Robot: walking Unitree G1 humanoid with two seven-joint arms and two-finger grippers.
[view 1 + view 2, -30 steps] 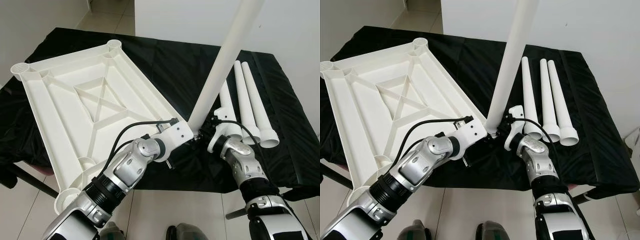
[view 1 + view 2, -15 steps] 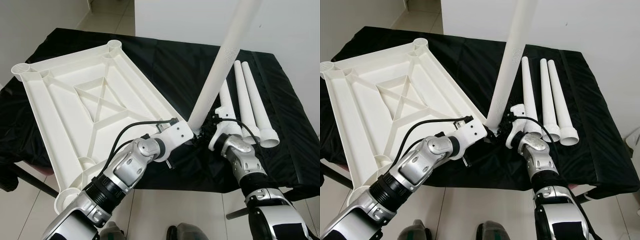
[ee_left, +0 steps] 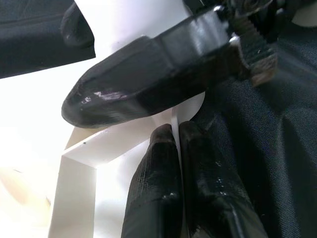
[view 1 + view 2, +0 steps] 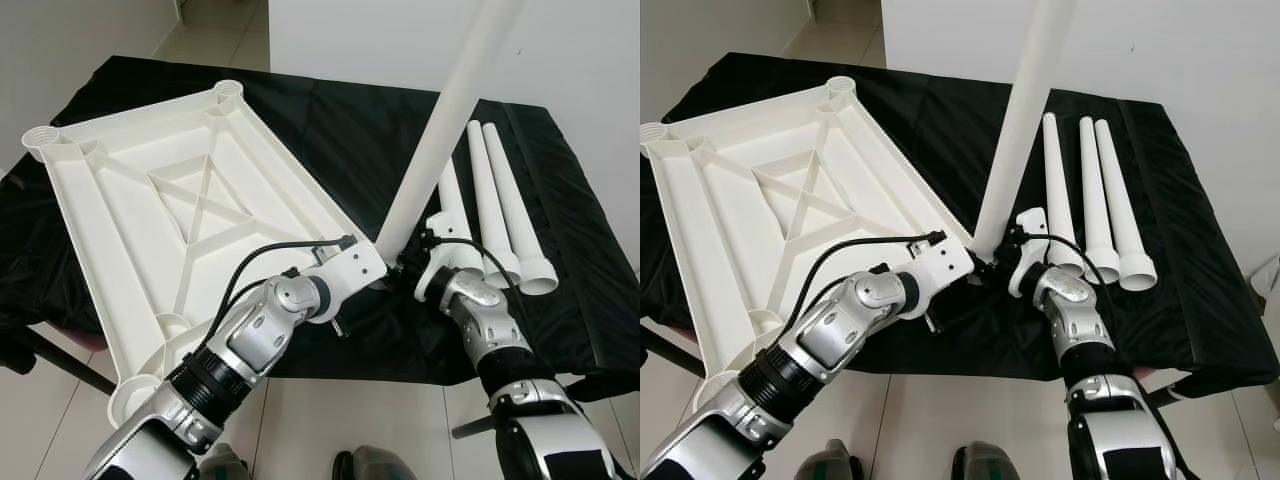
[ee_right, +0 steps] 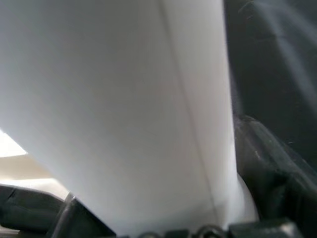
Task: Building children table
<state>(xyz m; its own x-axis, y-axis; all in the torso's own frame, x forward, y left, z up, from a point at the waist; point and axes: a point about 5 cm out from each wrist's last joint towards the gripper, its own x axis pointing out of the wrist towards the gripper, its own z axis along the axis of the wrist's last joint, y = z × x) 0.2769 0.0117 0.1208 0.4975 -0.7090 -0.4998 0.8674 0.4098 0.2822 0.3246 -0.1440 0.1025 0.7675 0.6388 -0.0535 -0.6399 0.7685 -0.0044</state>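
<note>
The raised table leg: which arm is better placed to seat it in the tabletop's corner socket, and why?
Probably the right. The right pincer grips the raised table leg at its base, beside the tabletop corner; the left pincer appears to only steady the tabletop by its edge.

White tabletop (image 4: 170, 200) upside down on cloth; one leg (image 4: 440, 130) upright, apparently at corner; three legs (image 4: 495, 205) flat.

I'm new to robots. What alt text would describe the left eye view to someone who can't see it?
One of two silver robot arms holds a white table leg upright by its lower end, at the near corner of an upside-down white tabletop that the other arm holds by its edge. Three more legs lie on the black cloth to the right.
</note>
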